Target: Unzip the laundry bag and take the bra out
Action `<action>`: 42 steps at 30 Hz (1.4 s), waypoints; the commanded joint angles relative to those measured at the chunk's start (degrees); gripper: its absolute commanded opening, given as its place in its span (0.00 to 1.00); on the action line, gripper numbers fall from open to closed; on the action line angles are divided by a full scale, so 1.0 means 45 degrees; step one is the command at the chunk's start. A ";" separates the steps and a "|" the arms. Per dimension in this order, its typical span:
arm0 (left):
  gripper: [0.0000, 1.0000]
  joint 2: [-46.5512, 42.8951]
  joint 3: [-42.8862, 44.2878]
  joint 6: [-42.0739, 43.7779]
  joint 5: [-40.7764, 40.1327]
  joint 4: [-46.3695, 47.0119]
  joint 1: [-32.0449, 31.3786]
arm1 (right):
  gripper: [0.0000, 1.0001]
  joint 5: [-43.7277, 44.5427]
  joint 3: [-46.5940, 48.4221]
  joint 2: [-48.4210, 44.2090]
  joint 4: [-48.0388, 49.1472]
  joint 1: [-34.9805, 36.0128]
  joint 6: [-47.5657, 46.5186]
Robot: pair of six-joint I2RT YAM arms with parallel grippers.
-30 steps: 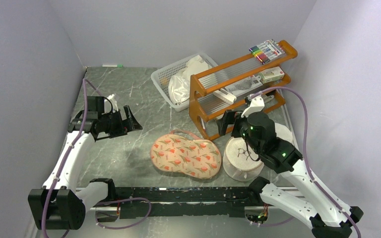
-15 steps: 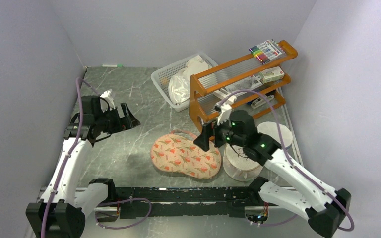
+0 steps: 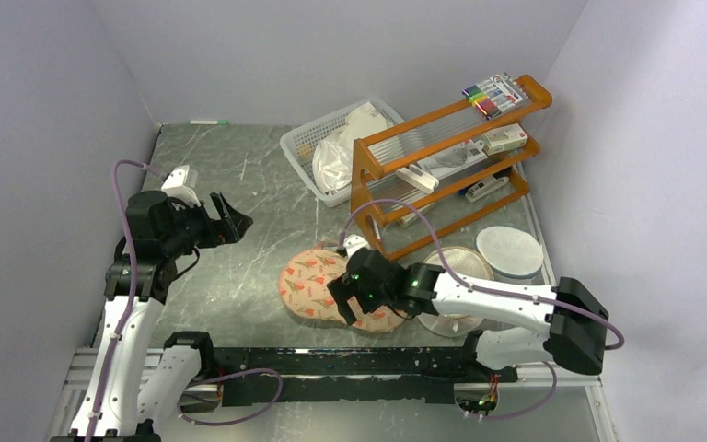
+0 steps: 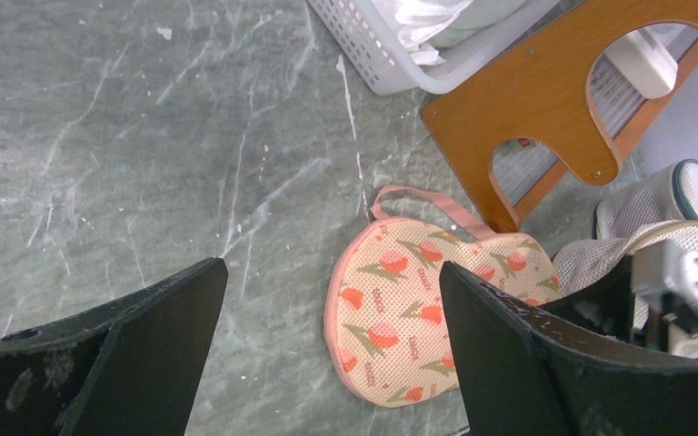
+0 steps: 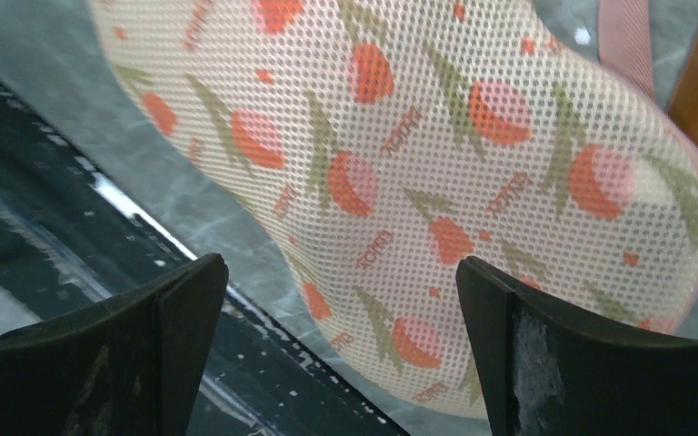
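The laundry bag [image 3: 313, 276] lies flat on the grey table, a peach pouch with red-orange flowers and a pink rim, closed. It also shows in the left wrist view [image 4: 418, 309] and fills the right wrist view [image 5: 418, 163]. My right gripper [image 3: 343, 302] is open and low over the bag's near edge, its jaws on either side of the printed mesh [image 5: 341, 262]. My left gripper [image 3: 230, 214] is open and empty, raised to the left of the bag and apart from it [image 4: 332, 268]. The bra is hidden.
A white basket [image 3: 306, 145] with plastic bags stands at the back. An orange wooden rack [image 3: 442, 157] stands behind the bag. Two round white mesh drums lie to the right. A black rail [image 3: 331, 364] runs along the near edge.
My right arm has swung left and down from above the mesh drums to the bag's near edge. My left arm has risen a little.
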 commanded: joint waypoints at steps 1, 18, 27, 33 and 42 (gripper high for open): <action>0.99 -0.0257 -0.0087 -0.0136 -0.0301 0.0514 -0.0034 | 1.00 0.4357 0.0403 0.0740 -0.0817 0.1317 0.1753; 1.00 -0.0398 -0.0186 -0.0126 0.0040 0.0594 0.0029 | 1.00 0.1511 0.2793 0.5048 0.2497 0.2016 0.1583; 1.00 -0.0638 -0.0197 -0.0105 0.0115 0.0559 0.0005 | 1.00 0.1068 0.5412 0.6619 0.5609 0.1978 0.2485; 1.00 -0.0627 -0.0212 -0.0116 0.0079 0.0514 0.0010 | 1.00 0.1748 0.5364 0.5500 0.5709 0.1960 0.1656; 1.00 -0.0394 -0.0219 -0.0183 0.0091 0.0552 0.0010 | 1.00 0.2692 0.2579 0.1993 0.1830 0.1967 0.1500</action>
